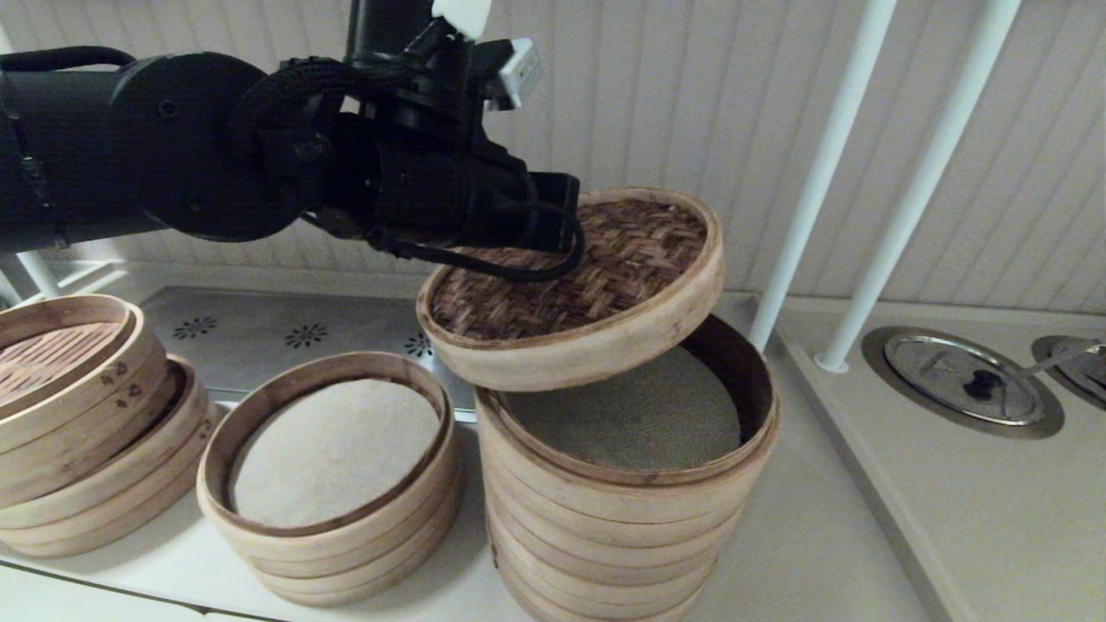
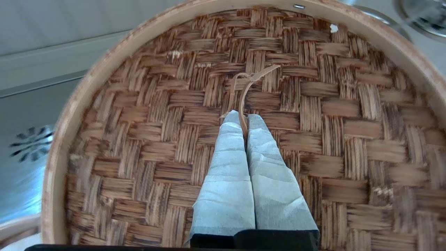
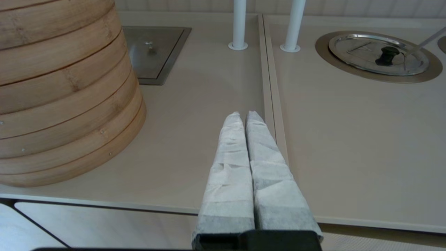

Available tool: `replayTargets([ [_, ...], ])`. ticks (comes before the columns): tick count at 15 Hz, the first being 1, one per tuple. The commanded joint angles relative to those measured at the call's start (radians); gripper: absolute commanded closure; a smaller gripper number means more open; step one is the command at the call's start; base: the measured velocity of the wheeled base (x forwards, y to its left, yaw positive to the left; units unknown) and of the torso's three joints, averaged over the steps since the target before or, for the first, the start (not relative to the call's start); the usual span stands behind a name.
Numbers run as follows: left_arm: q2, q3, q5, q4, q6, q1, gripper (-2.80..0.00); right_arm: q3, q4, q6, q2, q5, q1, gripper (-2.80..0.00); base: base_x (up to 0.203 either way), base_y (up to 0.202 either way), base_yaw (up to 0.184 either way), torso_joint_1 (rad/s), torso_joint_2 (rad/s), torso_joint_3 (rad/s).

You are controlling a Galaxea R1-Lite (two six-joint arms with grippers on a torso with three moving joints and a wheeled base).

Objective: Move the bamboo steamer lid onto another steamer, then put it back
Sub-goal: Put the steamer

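Standing nearest on the bench [image 1: 829, 553], the tall steamer [image 1: 618, 510] lies open, mesh liner showing. Tilted above its rear-left rim hangs the lid [image 1: 605, 341], lifted by its thin loop [image 2: 244, 90], on which the left claw [image 2: 243, 120] is pinched tight. The right claw [image 3: 243, 118], fingers pressed together and holding nothing, rests low beside the stack's base, over bare bench.

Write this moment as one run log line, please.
left gripper: shut on lid's loop | bamboo steamer lid: lifted, tilted over tallest steamer stack | right gripper: shut, idle above counter
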Motion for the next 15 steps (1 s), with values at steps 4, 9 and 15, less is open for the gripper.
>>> replayTargets([
  [4, 0.062, -0.047, 0.006, 0.023, 0.007, -0.072, 0.00, 0.002, 0.000, 0.000, 0.000, 0.000, 0.001, 0.00, 0.000, 0.000, 0.000, 0.000, 0.00, 0.000],
  [9, 0.090, -0.062, 0.007, 0.025, 0.014, -0.095, 0.00, 0.002, 0.000, 0.000, 0.000, 0.000, 0.000, 0.00, 0.000, 0.000, 0.000, 0.000, 0.00, 0.000],
  [15, 0.089, -0.051, 0.007, 0.027, 0.015, -0.121, 0.00, 0.002, 0.000, 0.000, 0.000, 0.000, 0.001, 0.00, 0.000, 0.000, 0.000, 0.000, 0.00, 0.000],
])
